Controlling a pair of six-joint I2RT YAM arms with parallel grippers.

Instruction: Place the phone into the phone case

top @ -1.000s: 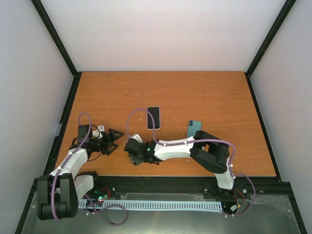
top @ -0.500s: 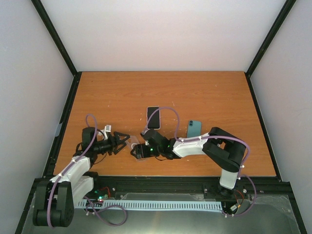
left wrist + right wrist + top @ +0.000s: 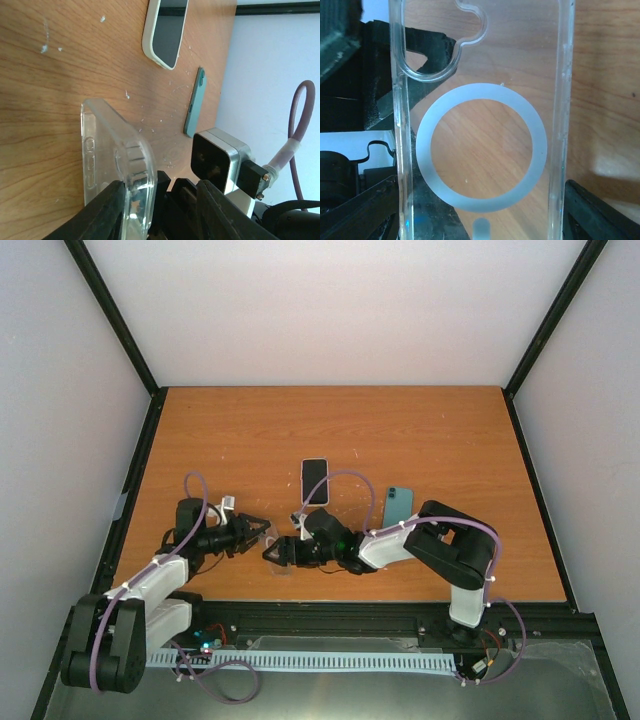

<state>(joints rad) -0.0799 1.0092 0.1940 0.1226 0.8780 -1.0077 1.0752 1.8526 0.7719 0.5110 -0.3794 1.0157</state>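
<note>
A clear phone case (image 3: pixel 279 549) with a pale ring on its back is held above the table near the front edge. My right gripper (image 3: pixel 284 552) is shut across its width, and in the right wrist view the case (image 3: pixel 480 150) fills the frame between the two fingers of that gripper (image 3: pixel 481 215). My left gripper (image 3: pixel 262 533) faces it from the left, partly closed. One left finger (image 3: pixel 102 210) touches the case (image 3: pixel 115 160) and the other finger stands apart. The white-edged phone (image 3: pixel 315 481) lies screen up behind them, also visible in the left wrist view (image 3: pixel 166 30).
A teal phone-shaped slab (image 3: pixel 397 506) lies flat to the right of the phone, edge-on in the left wrist view (image 3: pixel 195 107). The right arm's wrist camera (image 3: pixel 220 160) sits close to my left fingers. Black frame rails border the table (image 3: pixel 450 440).
My left gripper has moved right to the case's end and its jaws have narrowed around it. The right arm has shifted slightly, still holding the case.
</note>
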